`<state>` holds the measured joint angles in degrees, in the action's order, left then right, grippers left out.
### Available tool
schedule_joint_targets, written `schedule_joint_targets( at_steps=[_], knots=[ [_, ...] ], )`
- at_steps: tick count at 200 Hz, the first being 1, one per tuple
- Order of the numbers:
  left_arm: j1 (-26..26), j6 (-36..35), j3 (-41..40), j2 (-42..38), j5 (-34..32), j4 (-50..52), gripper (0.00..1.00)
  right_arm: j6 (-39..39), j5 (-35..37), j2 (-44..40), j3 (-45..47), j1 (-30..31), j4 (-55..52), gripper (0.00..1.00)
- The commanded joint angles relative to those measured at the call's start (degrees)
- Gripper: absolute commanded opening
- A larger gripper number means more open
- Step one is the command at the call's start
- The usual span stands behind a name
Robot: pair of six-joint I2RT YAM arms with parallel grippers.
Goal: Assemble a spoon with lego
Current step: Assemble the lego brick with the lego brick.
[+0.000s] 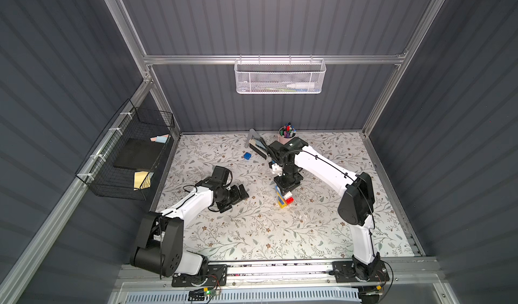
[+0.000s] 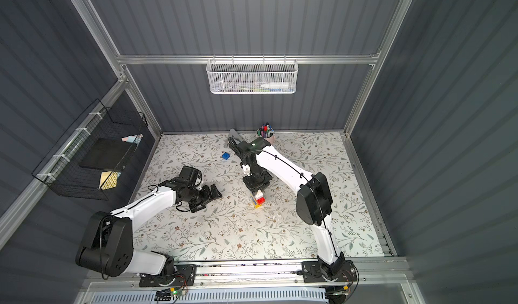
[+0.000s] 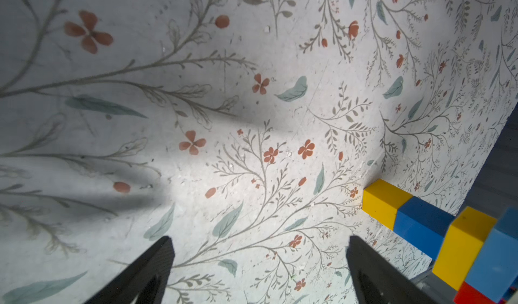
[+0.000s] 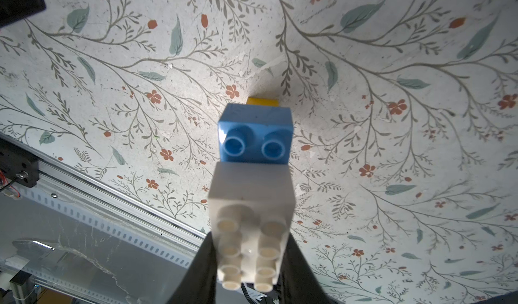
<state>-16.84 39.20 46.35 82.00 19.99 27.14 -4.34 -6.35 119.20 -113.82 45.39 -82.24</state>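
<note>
Floral counter: spoon looks nearly built, your right fingers clamped on its white end. Left fingers spread, empty; one blue brick unattached.

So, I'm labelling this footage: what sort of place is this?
Likely a robot lab enclosure: left arm and right arm on a base rail, aluminium frame around grey wall panels, white mesh basket.

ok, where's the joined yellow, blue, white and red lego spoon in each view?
Both top views: the brick-built spoon is mid-table.
Left wrist: in a corner of the picture, partly cut off.
Right wrist: mid-frame, studs toward the camera.
Shared landmark: the floral-print table mat.
</note>
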Motion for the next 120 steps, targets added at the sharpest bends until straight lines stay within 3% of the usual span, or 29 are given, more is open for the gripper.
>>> schedule_joint_targets(
  at_steps=[1,44,120],
  knots=[
    [-0.01,0.32,-0.90,-1.90,-0.65,1.08,0.99,0.88,0.85,3.59,4.56,1.20,1.15,0.06],
    [0.01,0.09,-1.11,-2.01,-0.56,1.08,0.99,0.28,0.28,4.06,7.23,1.62,2.81,0.05],
    [0.05,-0.02,-0.39,-1.32,-0.25,0.90,0.99,-1.20,1.79,7.71,-0.39,1.86,0.86,0.14]
  ],
)
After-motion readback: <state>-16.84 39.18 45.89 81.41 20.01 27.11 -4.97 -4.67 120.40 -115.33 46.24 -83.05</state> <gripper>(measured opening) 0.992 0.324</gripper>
